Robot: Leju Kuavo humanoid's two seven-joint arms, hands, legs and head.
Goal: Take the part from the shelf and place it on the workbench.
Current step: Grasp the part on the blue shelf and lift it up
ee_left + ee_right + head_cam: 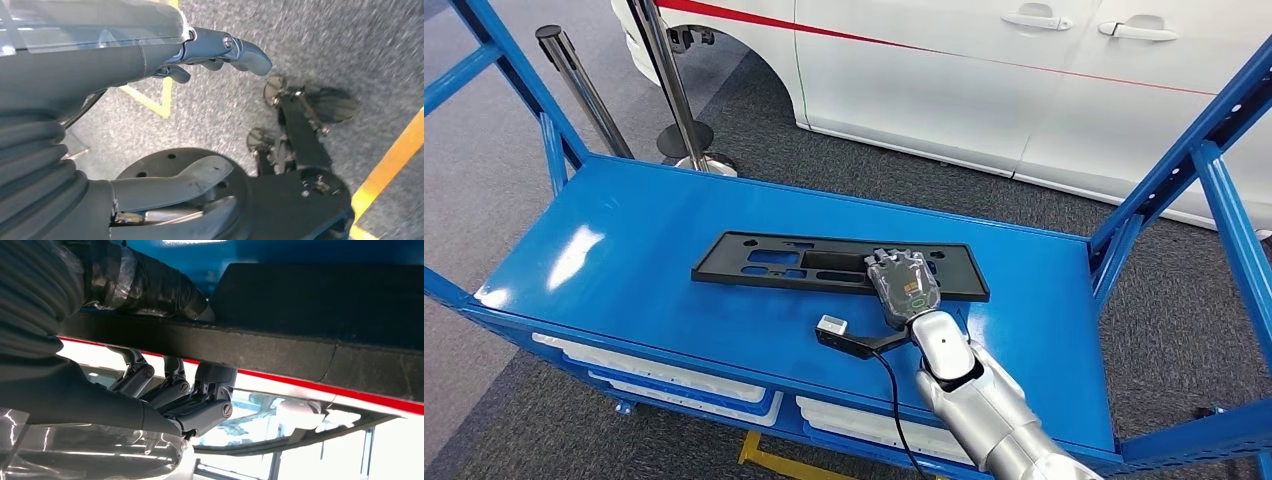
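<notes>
Long flat black plastic part [824,265] with several rectangular cut-outs, held up off the glossy blue metal shelf surface [624,260], toward the middle and far-right of it. Right hand [904,287] reaching in from below on its silver arm [984,400], set over the near edge of the part toward its right end; in the right wrist view, dark fingers [200,400] curled against one face of the part's thick black edge [260,350] and the taped grey thumb [150,287] lying on the opposite face, so clasping the part between them. Small black wrist camera with a white top [832,327] and a trailing black cable [899,410] just beside the hand, above the shelf. Left hand [150,115] hanging above grey speckled carpet [225,105] with yellow floor lines [395,165], thumb and dark fingers [240,50] spread apart, holding nothing. White trays [674,375] stored on the lower level of the blue rack. Beyond the shelf, a white car [984,80] with a red stripe, and two chrome stanchion posts [669,85] on dark carpet.
</notes>
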